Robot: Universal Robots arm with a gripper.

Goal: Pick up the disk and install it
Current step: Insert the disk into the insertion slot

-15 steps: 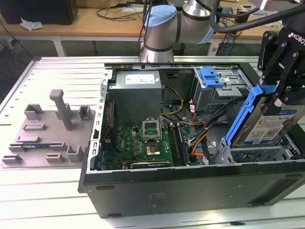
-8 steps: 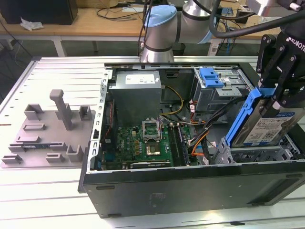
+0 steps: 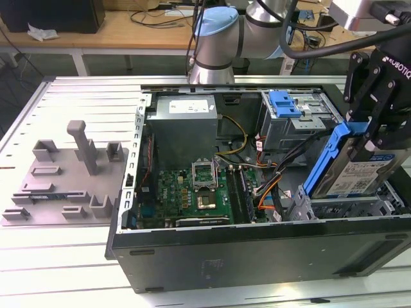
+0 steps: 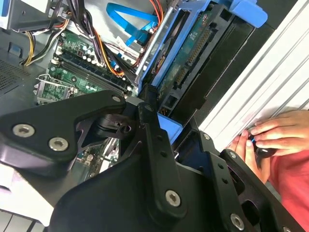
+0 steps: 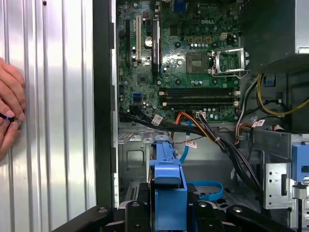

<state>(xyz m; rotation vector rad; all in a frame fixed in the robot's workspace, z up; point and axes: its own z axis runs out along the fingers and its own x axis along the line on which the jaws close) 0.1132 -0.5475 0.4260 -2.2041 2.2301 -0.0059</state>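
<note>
My gripper [image 3: 371,138] is shut on the upper end of the disk [image 3: 357,174], a silver-grey drive with a white-and-blue label in a blue carrier. The disk hangs tilted above the drive bay [image 3: 350,208] at the exterior view's right end of the open computer case [image 3: 257,256]. The second wrist view has the disk [image 4: 193,53] edge-on, running away from the black fingers [image 4: 152,121]. In the first wrist view the carrier's blue edge [image 5: 166,176] stands between the gripper's black links [image 5: 166,215], above the case floor.
Inside the case lie the motherboard [image 3: 192,189], power supply [image 3: 183,125], cable bundles [image 3: 266,173] and a drive cage with a blue bracket [image 3: 286,102]. A grey fixture tray [image 3: 64,186] with posts sits at the exterior view's left. A person's hand [image 4: 275,133] rests on the slatted table beside the case.
</note>
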